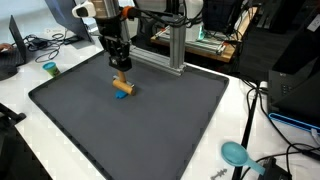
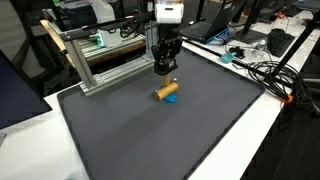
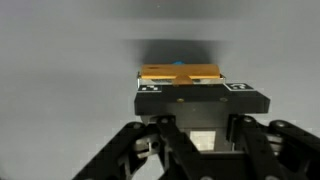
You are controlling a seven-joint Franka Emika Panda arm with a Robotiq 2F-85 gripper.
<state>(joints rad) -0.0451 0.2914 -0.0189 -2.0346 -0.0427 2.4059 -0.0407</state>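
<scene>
The end effector (image 1: 121,72) stands upright over the dark mat (image 1: 150,125), its fingers clenched. They grip the wooden cylinder by its handle. In both exterior views the wooden cylinder (image 1: 122,87) sits directly beneath the fingertips, above a small blue block (image 2: 172,99). The wrist view shows the cylinder (image 3: 180,73) just ahead of the pads, with a sliver of blue behind it, and it looks to be pinched rather than lying there.

As a judgement, the 2 pieces are still apart, the cylinder held above the blue block, and what remains is for the end effector to set it down.

Room for moving is generous. The mat spreads wide in front of and to both sides of the end effector, with its raised rim well apart. The 1 close obstacle is the aluminium frame (image 2: 100,60), which stands near, behind the end effector at the mat's far border. A teal dish (image 1: 236,153) lies well away on the white surface (image 1: 215,150) past the near rim, and a small green cup (image 1: 49,69) sits off the mat near the far corner. Cables (image 2: 275,75) trail beyond the mat's side rim.
</scene>
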